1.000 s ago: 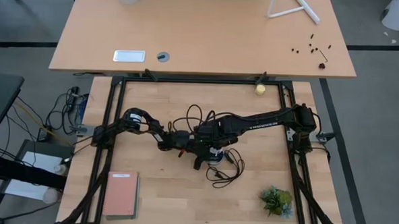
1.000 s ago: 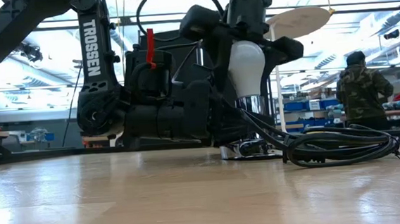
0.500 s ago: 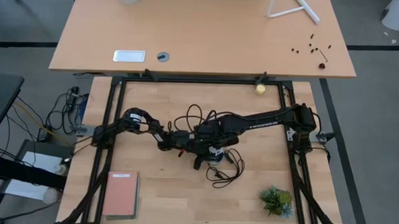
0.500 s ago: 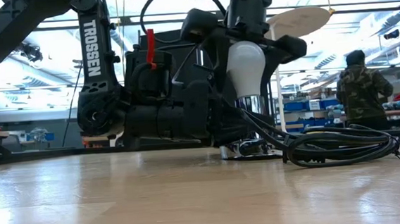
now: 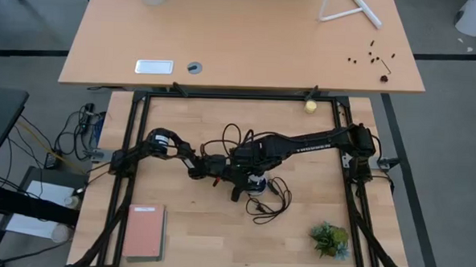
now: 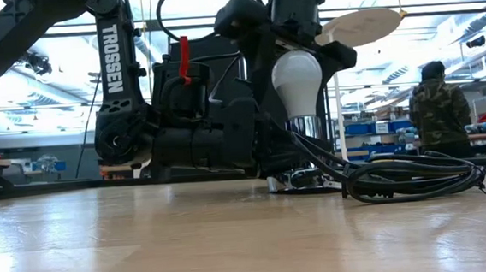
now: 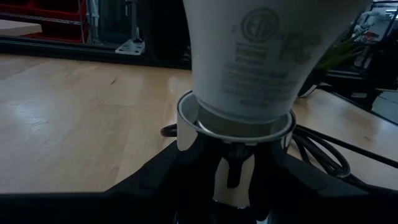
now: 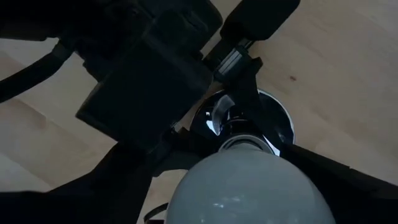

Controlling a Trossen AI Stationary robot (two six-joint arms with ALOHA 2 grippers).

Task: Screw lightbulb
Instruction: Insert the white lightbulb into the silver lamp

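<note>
Black cord [image 6: 413,180] coils beside lightbulb [image 6: 298,85].

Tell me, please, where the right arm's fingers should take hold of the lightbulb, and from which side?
Probably around the wide rounded dome of the lightbulb, coming straight down from above. It stands upright, its narrow neck already in the socket, and the left gripper crowds the base, so only the top is free. The right gripper sits over it, open.

Overhead, table-level, two close wrists; lightbulb [image 6: 298,82] perhaps shared.
</note>
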